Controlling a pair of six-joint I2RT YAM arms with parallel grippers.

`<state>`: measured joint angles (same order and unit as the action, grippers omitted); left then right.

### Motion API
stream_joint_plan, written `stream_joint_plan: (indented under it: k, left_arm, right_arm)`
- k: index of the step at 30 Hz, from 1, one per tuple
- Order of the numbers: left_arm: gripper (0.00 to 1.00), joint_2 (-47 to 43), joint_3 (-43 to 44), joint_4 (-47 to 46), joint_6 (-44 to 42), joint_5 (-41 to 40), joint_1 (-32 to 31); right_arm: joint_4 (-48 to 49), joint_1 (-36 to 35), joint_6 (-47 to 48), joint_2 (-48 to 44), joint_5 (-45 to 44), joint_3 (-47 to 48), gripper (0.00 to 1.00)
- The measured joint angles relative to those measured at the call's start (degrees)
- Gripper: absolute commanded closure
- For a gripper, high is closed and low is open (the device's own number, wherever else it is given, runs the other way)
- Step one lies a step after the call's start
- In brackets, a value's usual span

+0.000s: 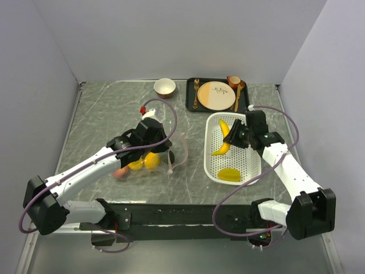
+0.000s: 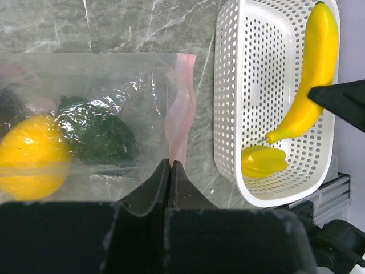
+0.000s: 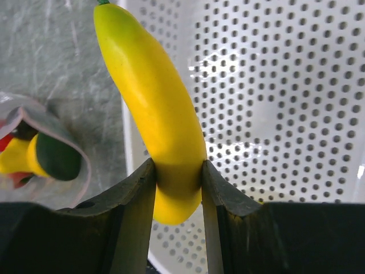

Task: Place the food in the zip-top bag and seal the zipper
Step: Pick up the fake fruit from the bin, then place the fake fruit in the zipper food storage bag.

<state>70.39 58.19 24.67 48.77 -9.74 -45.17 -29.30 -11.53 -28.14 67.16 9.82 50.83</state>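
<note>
From above, note banana [image 1: 223,147] pinched in right gripper [image 1: 235,138] over white basket [image 1: 212,164]; at left wrist, see left gripper [image 2: 171,166] pressed together on zipper [image 2: 181,114] end, zip-top bag [image 2: 114,74] spreading leftward; at right wrist, find the banana clamped near one end between both fingers [image 3: 137,205].

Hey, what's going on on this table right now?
The right gripper has its jaws clamped on the banana at the white basket, where a yellow piece lies. The left gripper is shut on the zipper of the clear bag, which holds a yellow fruit and others.
</note>
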Motion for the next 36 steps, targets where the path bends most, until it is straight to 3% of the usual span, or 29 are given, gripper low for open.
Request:
stream_joint_plan:
  k: [9,18,36]
  left_arm:
    - [0.99,-0.1,0.0,-0.1,0.0,0.0,0.0]
    - [0.99,-0.1,0.0,0.0,0.0,0.0,0.0]
    - [0.99,-0.1,0.0,0.2,0.0,0.1,0.0]
  right_arm:
    - [0.5,-2.8,-1.4,-0.4,8.7,1.9,0.7]
    - [-0.8,-13.1,1.7,4.8,13.6,8.0,0.66]
    - [-8.1,-22.2,6.8,17.4,12.4,15.0,0.68]
